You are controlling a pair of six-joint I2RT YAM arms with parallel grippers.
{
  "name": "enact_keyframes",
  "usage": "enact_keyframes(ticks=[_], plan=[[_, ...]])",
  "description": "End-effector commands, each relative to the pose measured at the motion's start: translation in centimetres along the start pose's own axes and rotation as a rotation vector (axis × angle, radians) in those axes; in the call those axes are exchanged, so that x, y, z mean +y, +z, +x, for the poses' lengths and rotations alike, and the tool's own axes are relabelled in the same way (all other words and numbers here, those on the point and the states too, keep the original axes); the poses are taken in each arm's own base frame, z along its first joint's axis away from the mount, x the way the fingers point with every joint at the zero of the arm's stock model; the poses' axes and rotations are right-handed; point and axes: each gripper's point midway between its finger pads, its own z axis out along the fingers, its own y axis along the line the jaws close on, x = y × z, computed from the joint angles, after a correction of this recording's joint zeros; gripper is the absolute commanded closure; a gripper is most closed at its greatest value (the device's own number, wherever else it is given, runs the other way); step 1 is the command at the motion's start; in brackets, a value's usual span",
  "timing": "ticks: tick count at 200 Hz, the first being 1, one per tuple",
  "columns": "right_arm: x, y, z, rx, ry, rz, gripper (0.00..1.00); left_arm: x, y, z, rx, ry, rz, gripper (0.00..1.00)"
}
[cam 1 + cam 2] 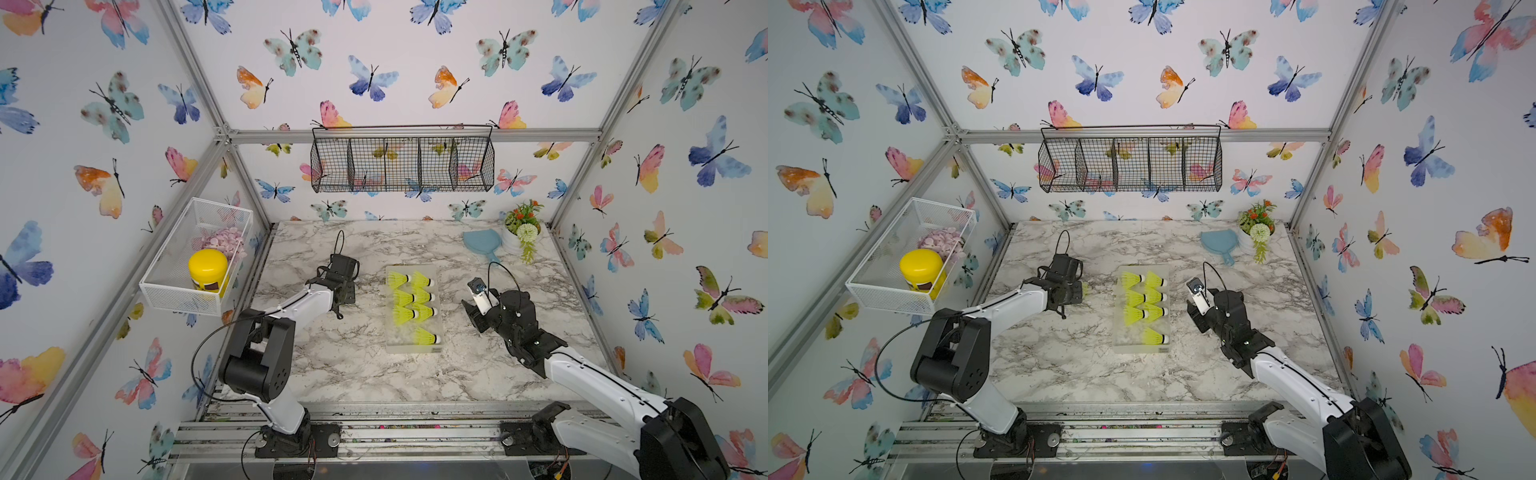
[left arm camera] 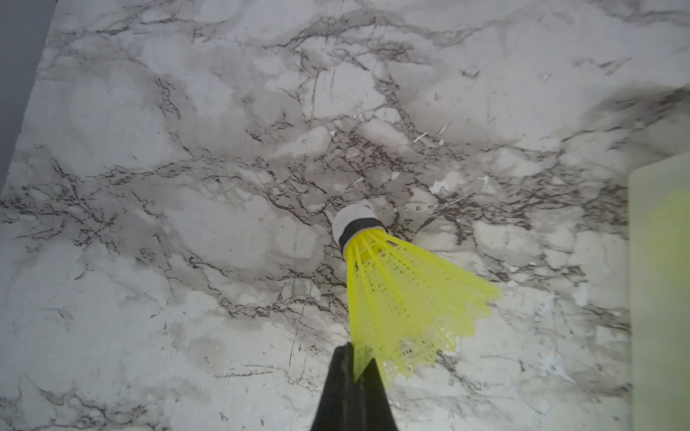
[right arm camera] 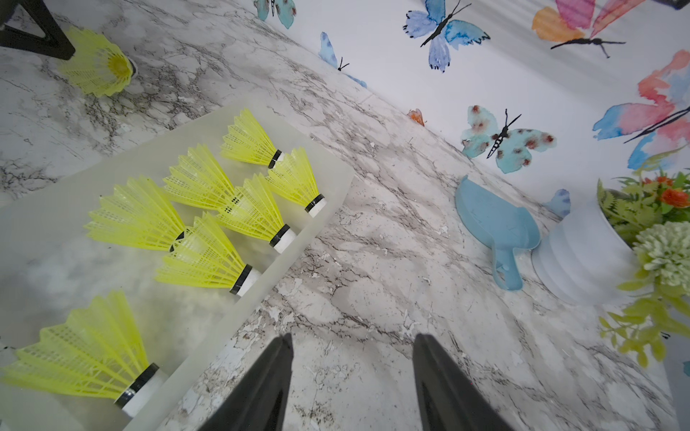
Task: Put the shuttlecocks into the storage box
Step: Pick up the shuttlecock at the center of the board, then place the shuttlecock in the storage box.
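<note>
Several neon yellow-green shuttlecocks (image 1: 415,299) (image 1: 1144,303) (image 3: 209,224) lie in the frosted storage box (image 1: 409,347) (image 1: 1133,347) (image 3: 56,268) at the middle of the marble table. One more shuttlecock (image 2: 403,291) (image 3: 97,63) (image 1: 1085,287) is left of the box, low over the table, white tip pointing away from the box. My left gripper (image 2: 354,358) (image 3: 37,37) is shut on the rim of its skirt. My right gripper (image 3: 353,339) (image 1: 471,311) stands open just right of the box with nothing between its fingers.
A blue scoop (image 1: 482,243) and a white pot of artificial flowers (image 1: 521,232) sit at the back right. A white mesh basket (image 1: 166,286) with a yellow-lidded jar hangs on the left wall. A black wire basket (image 1: 401,164) hangs on the back wall.
</note>
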Motion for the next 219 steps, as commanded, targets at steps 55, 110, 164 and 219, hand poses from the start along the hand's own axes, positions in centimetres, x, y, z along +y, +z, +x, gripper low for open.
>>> enact_keyframes(ticks=[55, 110, 164, 219], plan=[[2.1, 0.2, -4.0, -0.147, -0.11, -0.143, 0.42, -9.3, -13.4, -3.4, -0.106, -0.002, 0.742, 1.0], [4.5, -0.5, -6.7, -0.304, -0.239, -0.274, 0.42, -14.4, -19.2, -1.8, 0.005, 0.063, 1.091, 1.0], [6.3, -0.9, -7.6, -0.368, -0.316, -0.372, 0.42, -19.2, -22.6, 0.8, 0.108, 0.149, 1.282, 1.0], [6.3, -0.9, -8.0, -0.38, -0.325, -0.374, 0.41, -22.4, -23.5, 2.9, 0.182, 0.203, 1.336, 1.0]])
